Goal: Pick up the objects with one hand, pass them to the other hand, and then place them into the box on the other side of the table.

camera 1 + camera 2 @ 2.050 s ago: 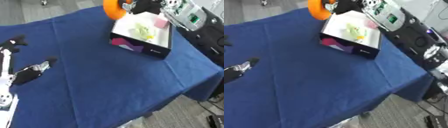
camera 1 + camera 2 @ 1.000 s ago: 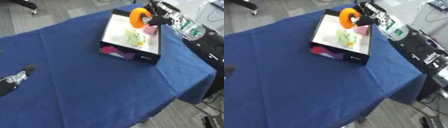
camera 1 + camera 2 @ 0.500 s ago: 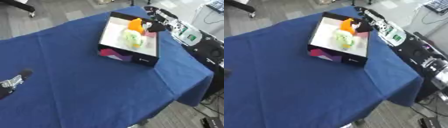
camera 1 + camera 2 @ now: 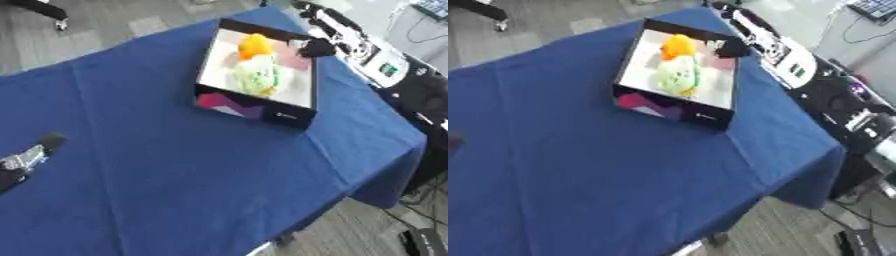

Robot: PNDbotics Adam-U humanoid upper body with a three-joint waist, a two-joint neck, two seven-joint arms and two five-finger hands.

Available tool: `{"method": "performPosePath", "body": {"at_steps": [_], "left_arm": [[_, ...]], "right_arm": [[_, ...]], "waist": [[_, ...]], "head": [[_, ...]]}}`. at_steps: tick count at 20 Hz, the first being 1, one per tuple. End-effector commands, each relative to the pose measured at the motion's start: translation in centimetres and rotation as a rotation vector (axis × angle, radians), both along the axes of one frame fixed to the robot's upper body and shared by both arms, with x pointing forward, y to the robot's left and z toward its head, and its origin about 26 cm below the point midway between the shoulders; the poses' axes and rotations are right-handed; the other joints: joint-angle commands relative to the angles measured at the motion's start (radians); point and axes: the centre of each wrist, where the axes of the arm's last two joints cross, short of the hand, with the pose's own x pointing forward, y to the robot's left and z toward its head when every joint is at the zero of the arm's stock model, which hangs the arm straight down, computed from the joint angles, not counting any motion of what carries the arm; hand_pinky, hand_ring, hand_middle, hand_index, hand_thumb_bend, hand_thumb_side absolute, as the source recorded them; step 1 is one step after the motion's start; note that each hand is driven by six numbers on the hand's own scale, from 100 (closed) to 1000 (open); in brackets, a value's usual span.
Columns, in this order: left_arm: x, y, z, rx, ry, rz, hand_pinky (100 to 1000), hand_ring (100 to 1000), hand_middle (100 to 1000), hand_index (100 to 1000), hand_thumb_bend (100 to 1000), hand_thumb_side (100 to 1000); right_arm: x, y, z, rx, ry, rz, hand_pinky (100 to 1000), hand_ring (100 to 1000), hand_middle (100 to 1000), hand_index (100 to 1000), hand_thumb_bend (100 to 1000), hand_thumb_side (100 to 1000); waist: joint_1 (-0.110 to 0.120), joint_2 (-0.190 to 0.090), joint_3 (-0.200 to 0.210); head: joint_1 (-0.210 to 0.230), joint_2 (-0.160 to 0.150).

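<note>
Your box [image 4: 254, 107] sits at one o'clock on the blue table [image 4: 175, 190]. Inside lie a pale green piece [image 4: 256, 77], an orange object [image 4: 254, 46] at its twelve o'clock, and something pink [image 4: 296, 61]. They look light and probably soft, so grasp around the middle. Your right hand [image 4: 315, 48] hovers at the box's far rim, fingers unclear. Your left hand [image 4: 26, 160] hovers at nine o'clock, fingers unreadable.

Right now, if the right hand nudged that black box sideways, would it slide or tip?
Probably slide: the box looks low and wide, sitting flat on the blue cloth. The cloth may bunch under it. The orange item and pale green item inside add some weight, likely little.
</note>
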Motion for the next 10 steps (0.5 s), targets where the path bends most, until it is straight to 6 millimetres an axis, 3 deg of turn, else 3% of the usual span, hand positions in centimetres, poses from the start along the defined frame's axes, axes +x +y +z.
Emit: {"method": "performPosePath", "body": {"at_steps": [1,2,8,10], "left_arm": [[0.1,1.1,1.1,-0.02,-0.039,0.03,778,831,638,847,816,504],[0.1,1.5,1.2,-0.032,-0.042,0.048,775,828,636,847,793,511],[0.1,6.3,2.1,-0.152,-0.045,0.209,786,831,661,866,668,560],[-0.2,8.3,2.3,-0.209,-0.038,0.267,781,836,680,880,644,564]], "right_arm": [[-0.5,1.1,3.3,0.072,-0.127,0.045,1000,1000,1000,1000,100,426],[-0.7,2.1,3.7,0.135,-0.176,0.084,1000,1000,1000,1000,100,489],[-4.0,9.0,3.8,0.327,-0.314,0.339,1000,1000,1000,1000,100,524],[-4.9,10.1,3.2,0.355,-0.341,0.374,1000,1000,1000,1000,100,525]], "waist": [[0.007,-0.021,-0.007],[0.007,-0.024,-0.011],[0.014,-0.042,-0.036],[0.017,-0.047,-0.042]], "head": [[0.03,0.012],[0.047,0.016],[0.159,0.031],[0.204,0.034]]}}
